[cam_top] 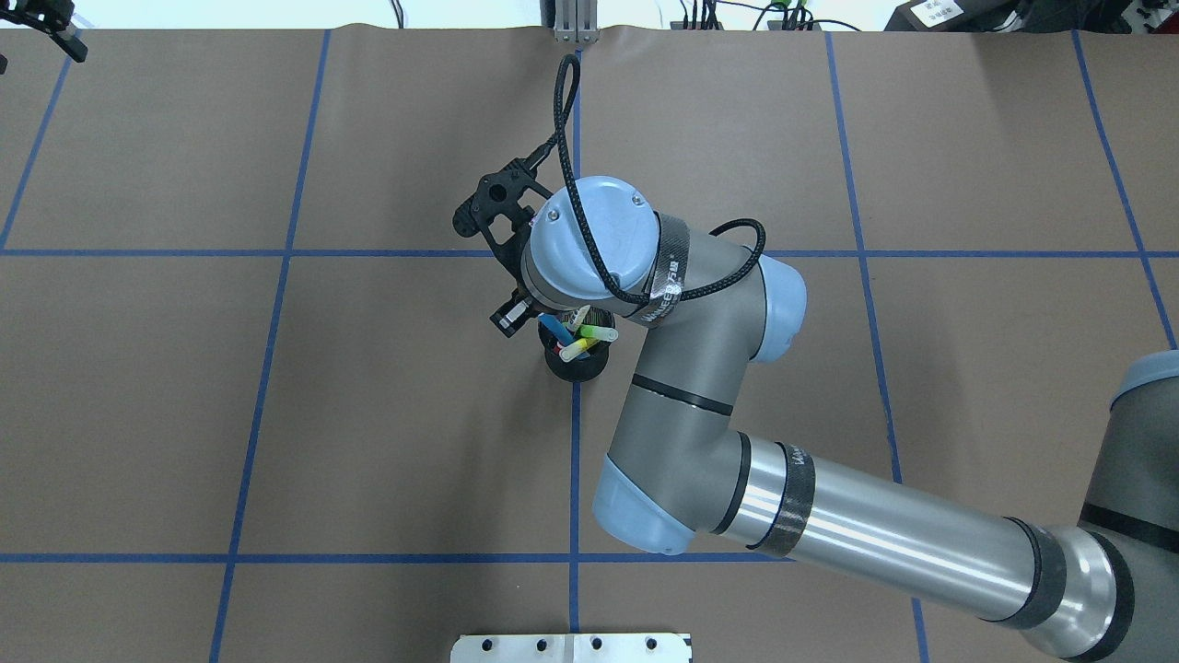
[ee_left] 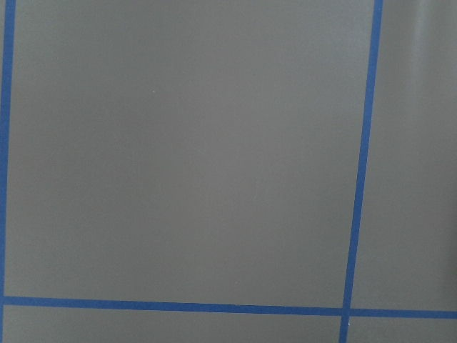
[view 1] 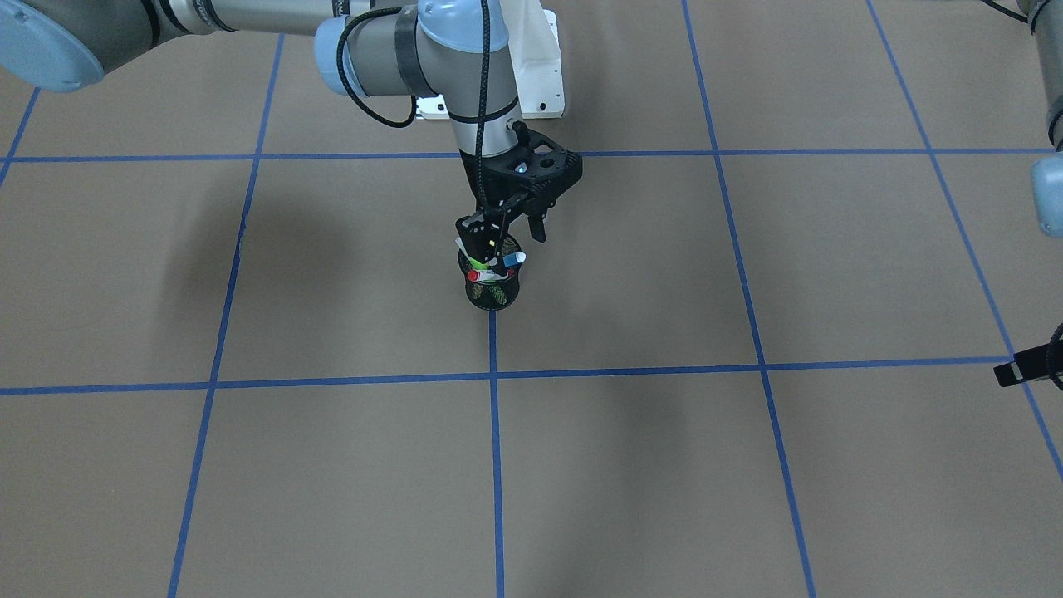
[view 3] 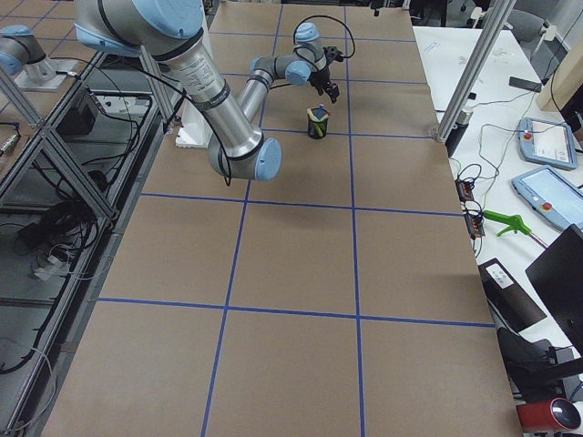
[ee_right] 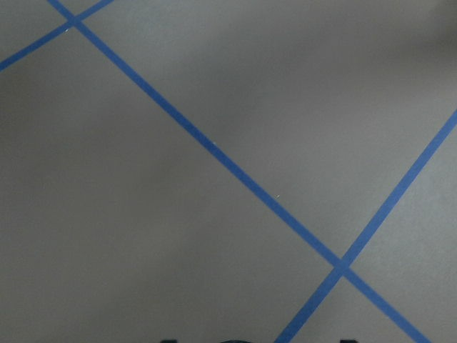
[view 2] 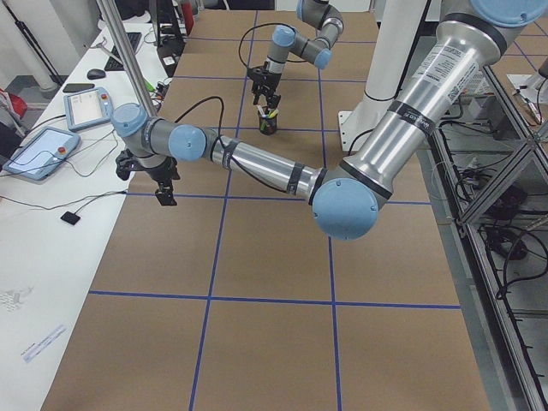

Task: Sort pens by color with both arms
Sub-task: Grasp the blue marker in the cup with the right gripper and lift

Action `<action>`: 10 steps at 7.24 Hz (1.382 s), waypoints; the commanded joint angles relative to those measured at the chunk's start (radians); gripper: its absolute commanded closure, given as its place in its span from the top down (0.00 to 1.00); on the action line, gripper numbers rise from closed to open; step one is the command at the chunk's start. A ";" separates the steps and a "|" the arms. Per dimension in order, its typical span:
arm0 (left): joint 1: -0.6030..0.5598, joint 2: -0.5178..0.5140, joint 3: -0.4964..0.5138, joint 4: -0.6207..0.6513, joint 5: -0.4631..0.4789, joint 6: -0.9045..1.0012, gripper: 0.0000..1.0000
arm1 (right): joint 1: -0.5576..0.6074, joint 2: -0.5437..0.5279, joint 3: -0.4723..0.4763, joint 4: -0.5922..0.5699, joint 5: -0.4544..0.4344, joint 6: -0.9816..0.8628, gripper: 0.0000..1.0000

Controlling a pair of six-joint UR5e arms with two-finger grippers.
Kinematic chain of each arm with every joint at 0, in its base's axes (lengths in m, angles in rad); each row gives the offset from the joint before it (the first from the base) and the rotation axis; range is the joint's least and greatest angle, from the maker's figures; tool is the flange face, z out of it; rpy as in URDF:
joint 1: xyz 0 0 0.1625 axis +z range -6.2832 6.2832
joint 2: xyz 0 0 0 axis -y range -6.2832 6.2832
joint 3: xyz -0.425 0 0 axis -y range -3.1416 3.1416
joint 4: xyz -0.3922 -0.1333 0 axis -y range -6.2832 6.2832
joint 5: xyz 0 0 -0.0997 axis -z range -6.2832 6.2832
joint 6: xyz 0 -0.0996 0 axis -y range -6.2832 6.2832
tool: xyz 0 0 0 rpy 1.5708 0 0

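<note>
Several pens stand bunched in a black mesh cup (view 1: pixel 492 294) at the table's middle: a blue pen (cam_top: pixel 553 327), a yellow pen (cam_top: pixel 578 349), a green pen (cam_top: pixel 601 332) and a red-capped pen (view 1: pixel 472 275). My right gripper (view 1: pixel 508 236) hangs open just over the cup. One of its fingers (view 1: pixel 478 239) is still clear of the pen tops. The other fingertip (view 1: pixel 538 230) is outside the rim. Nothing is clamped. My left gripper (cam_top: pixel 48 22) is far off at the table's far left corner, only partly in view.
Blue tape lines (view 1: pixel 493 378) divide the brown table into squares. The white base plate (cam_top: pixel 571 647) sits at the robot's edge. My right arm's elbow (cam_top: pixel 700 396) overhangs the area right of the cup. A side bench with tablets (view 2: pixel 41 151) borders the table.
</note>
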 commanded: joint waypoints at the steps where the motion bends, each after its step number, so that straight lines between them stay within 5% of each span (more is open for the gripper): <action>1: 0.002 -0.009 0.007 0.001 -0.004 -0.002 1.00 | -0.026 -0.020 -0.009 -0.002 -0.009 0.010 0.78; 5: 0.005 0.002 -0.017 -0.002 -0.004 0.000 1.00 | -0.030 -0.014 -0.010 -0.002 -0.018 0.009 0.63; 10: 0.003 0.007 -0.032 0.001 -0.004 0.000 1.00 | -0.034 0.014 -0.046 0.000 -0.050 0.010 0.62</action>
